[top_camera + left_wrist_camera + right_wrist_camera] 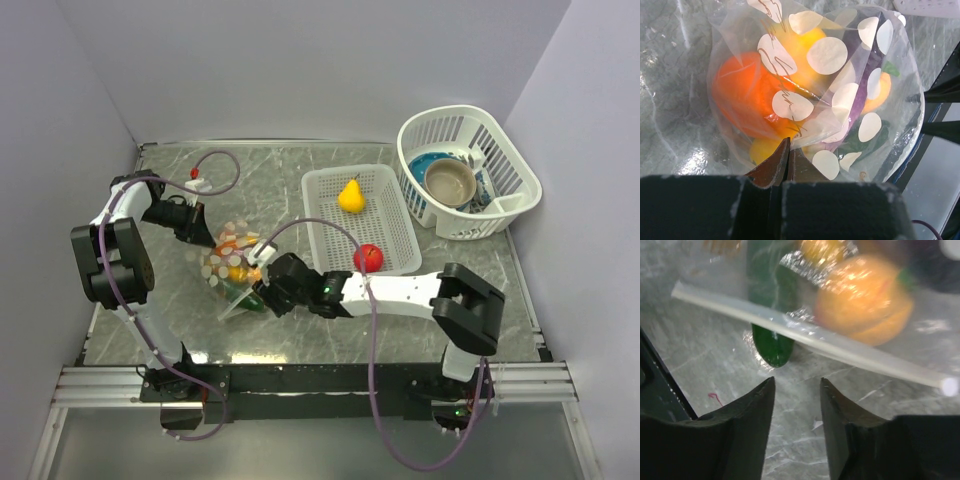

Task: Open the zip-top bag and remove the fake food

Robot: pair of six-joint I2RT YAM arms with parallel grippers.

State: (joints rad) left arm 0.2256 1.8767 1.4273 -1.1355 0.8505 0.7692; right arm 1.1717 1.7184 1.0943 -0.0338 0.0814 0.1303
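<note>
Clear plastic film of the zip-top bag (826, 55) is nipped in my left claw (786, 161), its two tips pressed together on a fold at the bag's edge. Just past those tips the bag bulges with fake food (745, 97): orange and yellow pieces packed behind the white dots. My right claw (797, 390) stands apart with nothing between its fingers, low over the grey marbled bench (710, 370) and just short of the bag. Ahead of it the white zip strip (810, 336) runs slantwise across my wrist view, from upper left down to lower right. A green cucumber (771, 342) lies across that strip, its long axis pointing towards my claw, its rounded end nearest me. An orange fruit (865, 305) sits beside it inside the film. From above, the bag lies on the bench between my two claws, its long axis running from the left claw at the far left to the right claw at the near right. To its right a flat white basket (395, 225) holds a yellow pear (350, 196) and a red fruit (368, 257). A round basket (515, 175) sits further right, in the far corner.
</note>
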